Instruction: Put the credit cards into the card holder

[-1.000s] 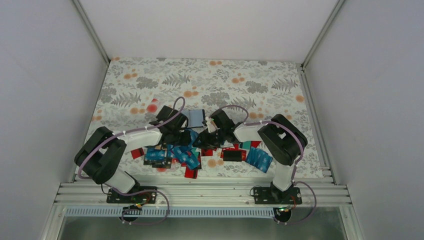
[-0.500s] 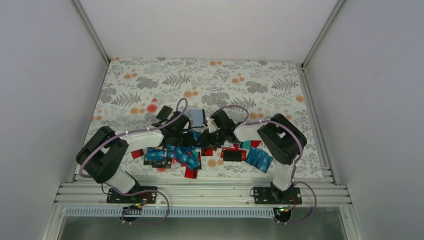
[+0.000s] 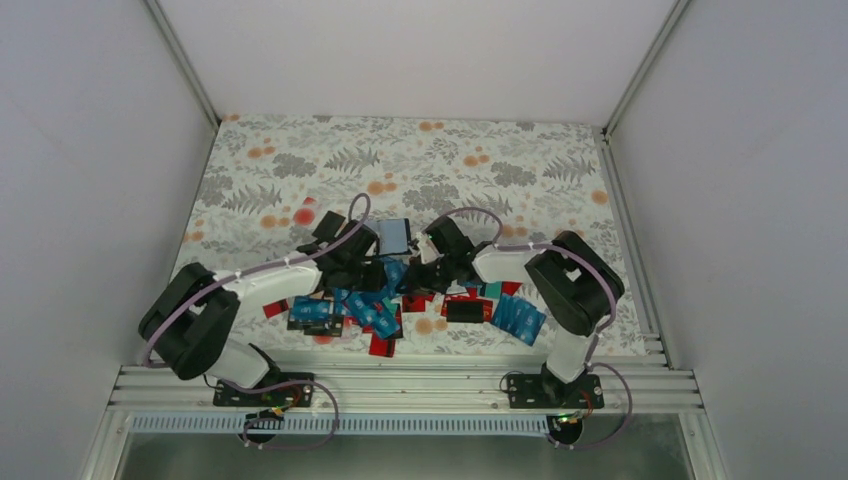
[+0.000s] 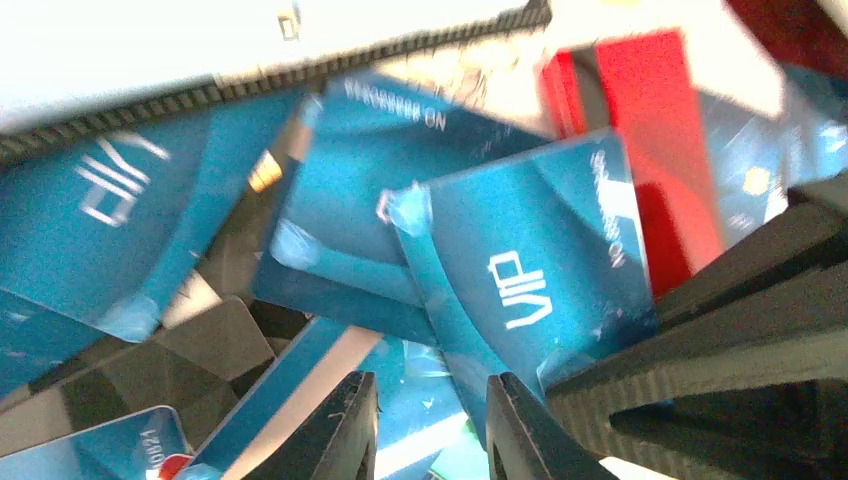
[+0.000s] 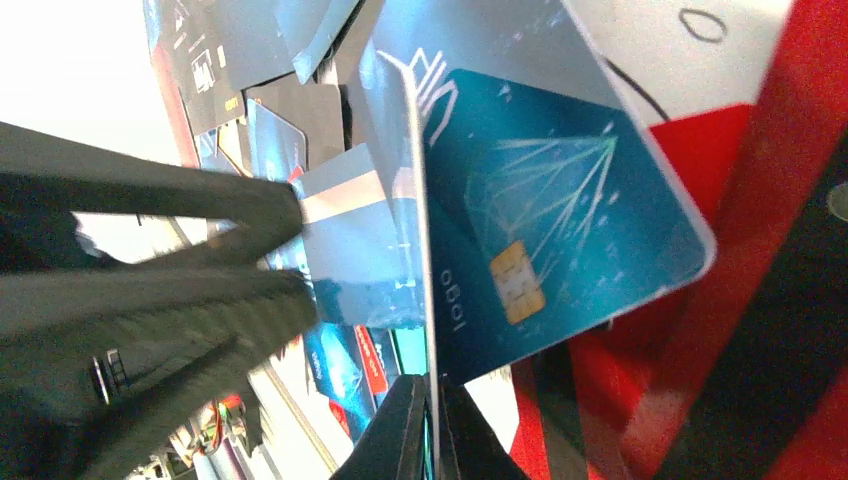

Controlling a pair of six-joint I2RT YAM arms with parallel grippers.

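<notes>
Black ribbed fingers of the right gripper [image 5: 430,388] are pressing together on the lower edge of a blue card [image 5: 405,180]. The card is standing on edge between them, so its rim is showing in the right wrist view as a thin pale line running up the frame. The left gripper [image 4: 430,385] is hanging just beside it with its jaws standing a little apart. Nothing is showing clamped in that narrow gap, only cards lying below, and whether the tips are touching those cards cannot be told. In the overhead view the two grippers are meeting nose to nose, the left [image 3: 372,268] and the right [image 3: 418,276] almost touching over the far edge of the pile. The held card is a blue VIP card [image 4: 520,270], tilted in front of other blue ones, with a red card [image 4: 660,130] showing behind it. Past the held card another blue card with a gold chip [image 5: 560,230] is lying over red ones. The rest of the credit cards [image 3: 365,312] are spreading in a loose heap toward the near edge, mostly blue with some red, and a fan of blue ones [image 3: 518,318] is lying off to the right. The card holder [image 3: 395,236] is lying grey-blue side up just behind the two grippers at the far rim of the heap. All of it is resting on a floral tablecloth [image 3: 450,160].
</notes>
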